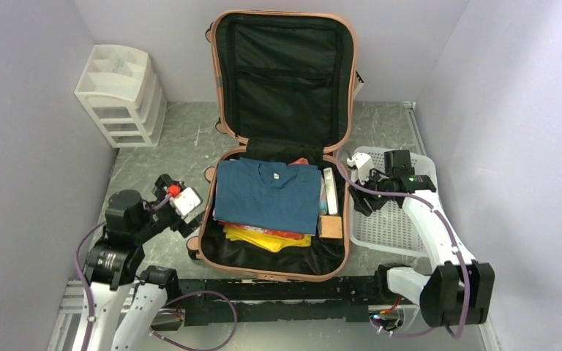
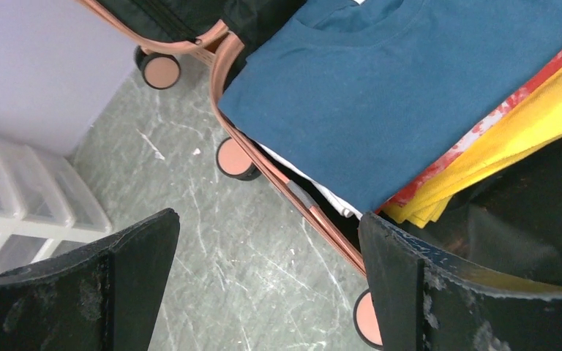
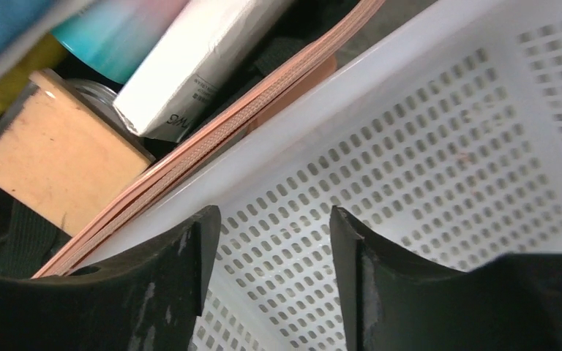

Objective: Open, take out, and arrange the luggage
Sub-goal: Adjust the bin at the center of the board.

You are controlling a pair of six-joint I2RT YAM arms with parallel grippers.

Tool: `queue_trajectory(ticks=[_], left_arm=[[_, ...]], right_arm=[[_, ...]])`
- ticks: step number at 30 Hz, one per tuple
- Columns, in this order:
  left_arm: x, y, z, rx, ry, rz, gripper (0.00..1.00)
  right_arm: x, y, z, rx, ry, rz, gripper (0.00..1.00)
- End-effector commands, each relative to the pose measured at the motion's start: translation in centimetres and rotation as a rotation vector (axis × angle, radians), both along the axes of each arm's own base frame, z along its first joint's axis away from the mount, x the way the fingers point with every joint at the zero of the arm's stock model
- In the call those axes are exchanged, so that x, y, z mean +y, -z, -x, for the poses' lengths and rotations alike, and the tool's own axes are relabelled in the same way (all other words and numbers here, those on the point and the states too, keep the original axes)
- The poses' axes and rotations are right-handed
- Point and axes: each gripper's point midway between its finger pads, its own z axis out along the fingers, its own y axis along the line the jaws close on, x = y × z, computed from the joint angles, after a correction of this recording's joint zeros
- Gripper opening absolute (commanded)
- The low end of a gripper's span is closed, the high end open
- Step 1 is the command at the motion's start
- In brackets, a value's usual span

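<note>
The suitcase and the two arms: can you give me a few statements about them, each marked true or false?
1. The luggage lies open, lid up. True.
2. A yellow garment tops the pile inside. False: a blue T-shirt is on top.
3. The right gripper hangs above the white basket, empty. True.
4. The left gripper is clamped on the T-shirt. False: it is open and empty, beside the luggage.
</note>
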Motion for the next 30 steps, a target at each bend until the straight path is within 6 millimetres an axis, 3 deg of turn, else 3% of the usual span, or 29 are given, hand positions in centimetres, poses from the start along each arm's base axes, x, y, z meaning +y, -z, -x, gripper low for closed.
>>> queue_trajectory(ticks=[1, 4, 7, 10, 15, 22, 27, 30], left_arm=[[-0.8, -1.5, -2.2, 0.039, 0.058, -0.041, 0.97], [-1.3, -2.2, -4.2, 0.092, 0.099, -0.086, 0.97], [-1.6, -3.3, -5.6, 0.067, 0.148, -0.140, 0.97], [-2.6, -3.4, -4.4, 0.066, 0.299, -0.218, 0.97], [-3.1, -2.2, -1.6, 0.058, 0.487, -0.324, 0.97], [-1.6, 3.4, 0.1, 0.112, 0.547, -0.502, 0.97], [-1.5, 4.8, -0.3, 0.094, 0.523, -0.553, 0.97], [-2.4, 5.0, -0.4, 0.105, 0.541, -0.539, 0.97]], right_arm=[[-0.2, -7.2, -1.7, -0.214, 0.013, 0.010, 0.65], [0.3, -11.4, -1.6, -0.302, -0.034, -0.004, 0.69], [2.5, -14.5, -0.4, -0.382, -0.175, -0.084, 0.71], [5.4, -15.7, 1.1, -0.397, -0.350, -0.193, 0.73], [10.0, -15.2, 3.6, -0.375, -0.644, -0.276, 0.72], [16.0, -13.3, 6.3, -0.501, -0.925, -0.282, 0.82], [18.3, -11.0, 6.4, -0.442, -0.986, -0.244, 0.80], [19.2, -9.2, 6.7, -0.418, -1.028, -0.177, 0.80]])
